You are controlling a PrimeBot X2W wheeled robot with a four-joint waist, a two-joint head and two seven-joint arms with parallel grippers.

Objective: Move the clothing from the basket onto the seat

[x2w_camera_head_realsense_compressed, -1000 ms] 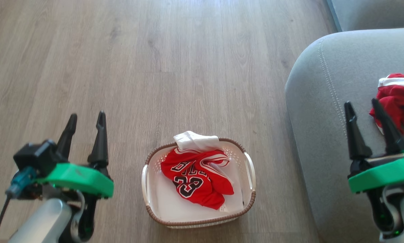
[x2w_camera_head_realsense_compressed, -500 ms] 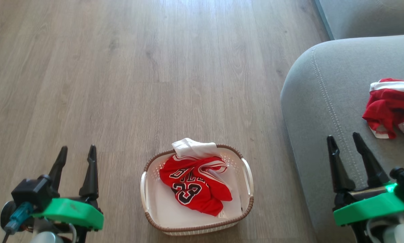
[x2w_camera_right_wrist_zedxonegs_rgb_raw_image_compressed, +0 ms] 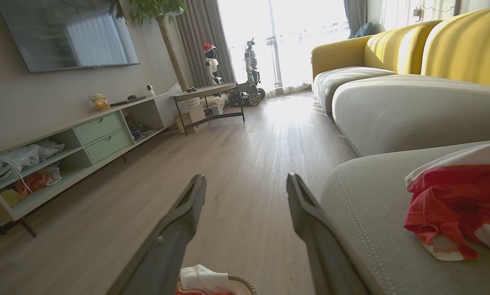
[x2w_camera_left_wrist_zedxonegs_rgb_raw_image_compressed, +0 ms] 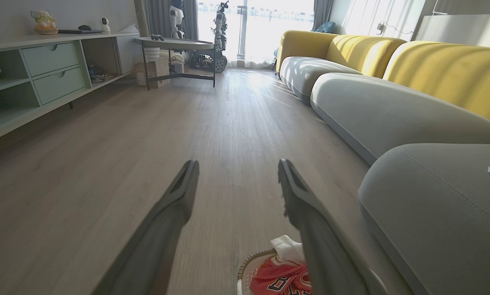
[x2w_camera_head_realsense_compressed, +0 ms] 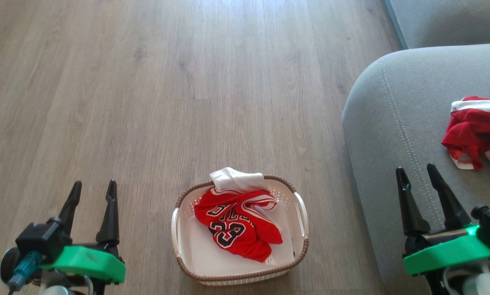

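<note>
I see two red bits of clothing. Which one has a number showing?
The red jersey in the basket, with a black 23 on it; the red garment crumpled on the sofa shows no number.

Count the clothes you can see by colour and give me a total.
Red garments: 2, the red lettered jersey in the cream perforated plastic basket and the crumpled red white-trimmed garment on the grey fabric sofa seat.
White garments: 1, the white fabric bundle at the basket's far rim.
Total: 3.
</note>
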